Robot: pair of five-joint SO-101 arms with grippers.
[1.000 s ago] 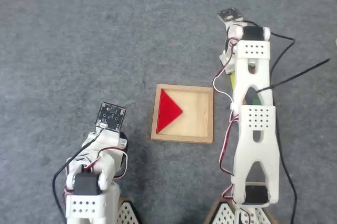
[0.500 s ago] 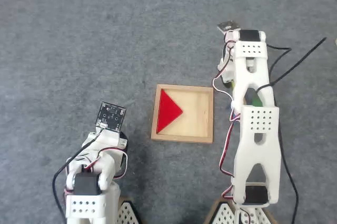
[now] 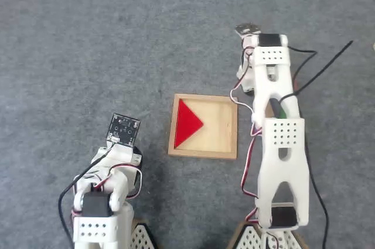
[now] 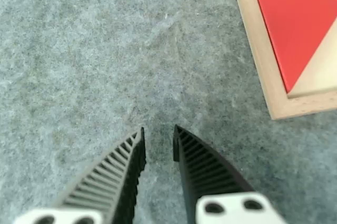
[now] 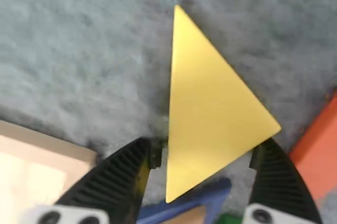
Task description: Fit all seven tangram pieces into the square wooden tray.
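The square wooden tray (image 3: 220,143) lies mid-table with a red triangle (image 3: 186,123) against its left wall. That triangle (image 4: 295,18) and the tray's corner (image 4: 279,109) also show in the left wrist view. My left gripper (image 4: 158,133) rests low over bare carpet, left of the tray, its fingers nearly together with nothing between them. My right arm (image 3: 275,85) stretches past the tray's right side. The right gripper (image 5: 205,153) holds a yellow triangle (image 5: 210,108) lifted off the carpet, one finger (image 5: 124,174) on each side.
Near the yellow triangle lie an orange piece (image 5: 318,139), a blue piece (image 5: 195,198) and a bit of green (image 5: 229,217). The tray's edge (image 5: 37,147) is close by. Black cables (image 3: 319,70) trail from the right arm. Grey carpet covers the table.
My right arm has swung a little to the left and slightly back toward its base, covering the yellow piece that showed beside it in the high view. The left arm has not moved.
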